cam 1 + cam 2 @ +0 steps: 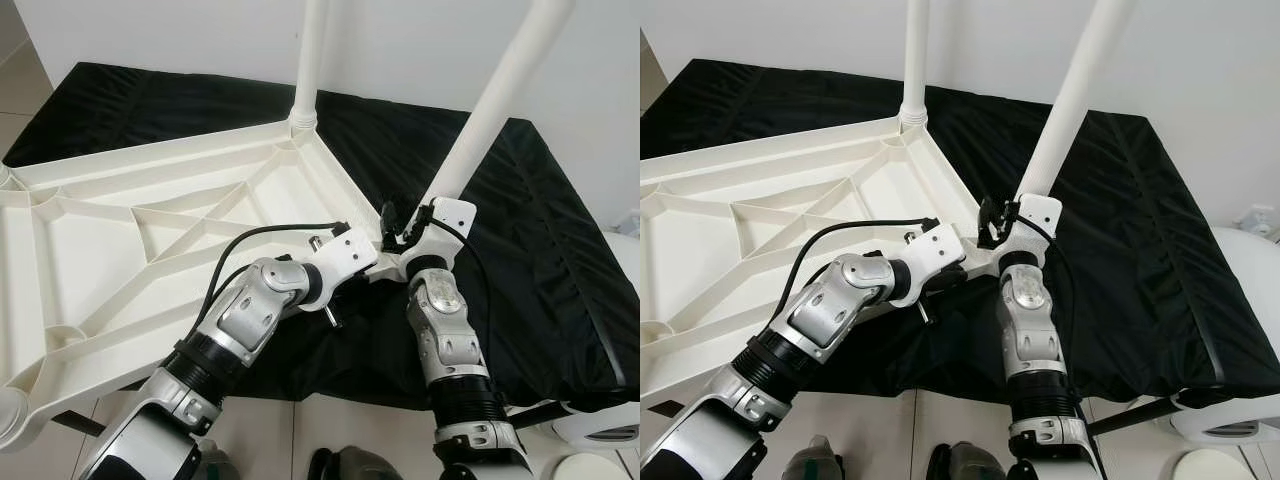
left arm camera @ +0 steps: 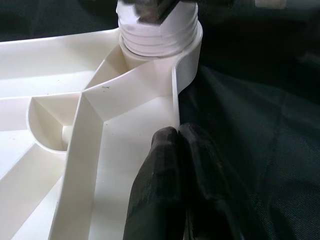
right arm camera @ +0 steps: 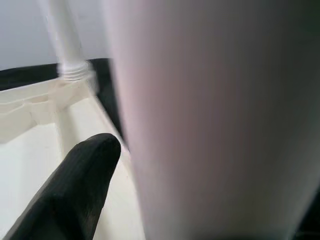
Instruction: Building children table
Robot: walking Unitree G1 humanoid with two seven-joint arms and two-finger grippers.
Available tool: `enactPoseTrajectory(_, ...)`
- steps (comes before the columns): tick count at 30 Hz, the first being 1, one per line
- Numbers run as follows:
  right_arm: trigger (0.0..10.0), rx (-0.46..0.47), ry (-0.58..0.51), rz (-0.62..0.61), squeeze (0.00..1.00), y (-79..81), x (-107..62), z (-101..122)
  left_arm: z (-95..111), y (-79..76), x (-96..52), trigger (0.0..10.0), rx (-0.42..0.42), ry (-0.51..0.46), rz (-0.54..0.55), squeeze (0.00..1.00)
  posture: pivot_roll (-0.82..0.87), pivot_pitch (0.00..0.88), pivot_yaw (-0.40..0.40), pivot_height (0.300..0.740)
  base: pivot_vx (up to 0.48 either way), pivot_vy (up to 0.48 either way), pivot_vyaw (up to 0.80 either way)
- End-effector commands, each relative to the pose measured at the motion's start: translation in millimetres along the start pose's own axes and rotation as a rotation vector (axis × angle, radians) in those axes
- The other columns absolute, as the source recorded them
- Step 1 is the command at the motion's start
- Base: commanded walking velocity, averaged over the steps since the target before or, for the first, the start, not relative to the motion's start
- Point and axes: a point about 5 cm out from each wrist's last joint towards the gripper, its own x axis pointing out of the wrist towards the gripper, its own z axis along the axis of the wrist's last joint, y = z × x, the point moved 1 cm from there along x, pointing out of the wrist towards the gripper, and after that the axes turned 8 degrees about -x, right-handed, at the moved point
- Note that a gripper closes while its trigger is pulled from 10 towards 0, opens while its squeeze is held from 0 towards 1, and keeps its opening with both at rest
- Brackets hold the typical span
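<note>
Left wrist view shows the left claw point(image 2: 181, 150) clamped on the rim of the upturned ribbed white plastic tabletop point(image 1: 110, 230), which lies on black cloth point(image 1: 540, 230). The right claw point(image 1: 392, 228) is open around the near white tubular leg point(image 1: 500, 100) by its base (light, stiff, probably slippery).

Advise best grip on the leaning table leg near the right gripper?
Take the leaning table leg low, just above its threaded base, approaching from the robot's side as the right gripper sits now. The round, smooth shaft tilts away rightward, so a low hold likely steers the screw-in best.
</note>
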Motion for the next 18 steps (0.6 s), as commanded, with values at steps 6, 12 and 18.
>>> enactPoseTrajectory(6, 10.0, 0.011, -0.002, 0.15, 0.49, -15.0, -1.0, -9, 5, -11.0, 3.6, 10.0, 0.007, -0.016, -0.073, 0.0, 0.04, 0.033, -0.114, 0.74, 0.0, 0.0, 0.0)
enactPoseTrajectory(12, 10.0, -0.068, -0.028, 0.395, 0.0, -21.6, -8.1, -13, 5, -10.5, 3.3, 10.0, 0.008, -0.016, -0.072, 0.0, 0.04, 0.033, -0.11, 0.74, 0.0, 0.0, 0.0)
enactPoseTrajectory(18, 10.0, -0.085, -0.026, 0.52, 0.0, -35.1, -10.5, -15, 5, -10.4, 2.7, 10.0, 0.008, -0.015, -0.074, 0.0, 0.04, 0.034, -0.107, 0.74, 0.0, 0.0, 0.0)
